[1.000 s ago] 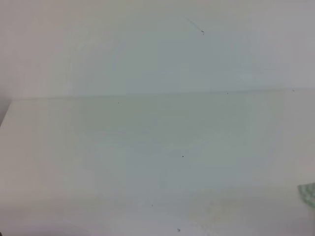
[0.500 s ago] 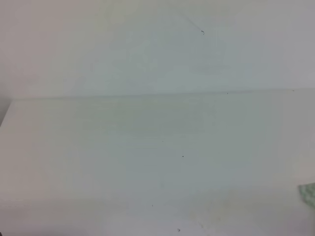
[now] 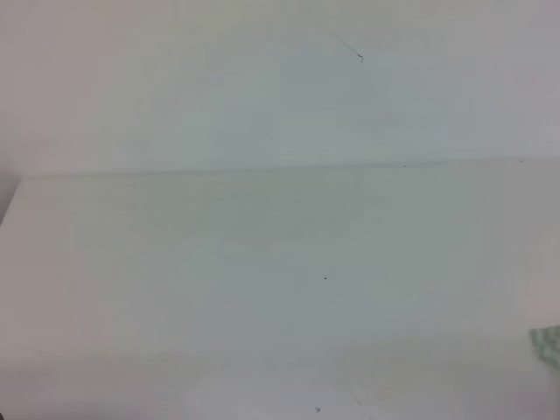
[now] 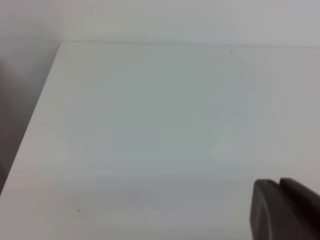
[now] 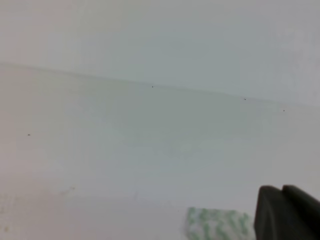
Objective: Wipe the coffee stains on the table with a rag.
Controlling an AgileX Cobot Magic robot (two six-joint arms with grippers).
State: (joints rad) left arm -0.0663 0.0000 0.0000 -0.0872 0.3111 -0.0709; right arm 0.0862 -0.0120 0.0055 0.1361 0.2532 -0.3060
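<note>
A: Anything moved in the last second?

B: Hardly. In the high view the rag [image 3: 548, 344] has stayed a green-and-white scrap at the right edge, low down; nothing else has shifted.

A: And the table?

B: The table [image 3: 262, 289] is a plain white matte sheet with a few dark specks. Its far edge meets a pale wall [image 3: 262, 87] along a faint line. At the far left a darker gap shows beside the table's edge.

A: Stains?

B: No orange blotch shows in any view; the surface looks washed out and blurred.

A: The grippers?

B: The left gripper [image 4: 282, 210] is only a dark block in the lower right corner of its wrist view; I cannot tell how its jaws stand. The right gripper [image 5: 287, 212] is the same, just beside the rag [image 5: 217, 224], which lies flat on the table. Whether they touch, I cannot tell.
</note>
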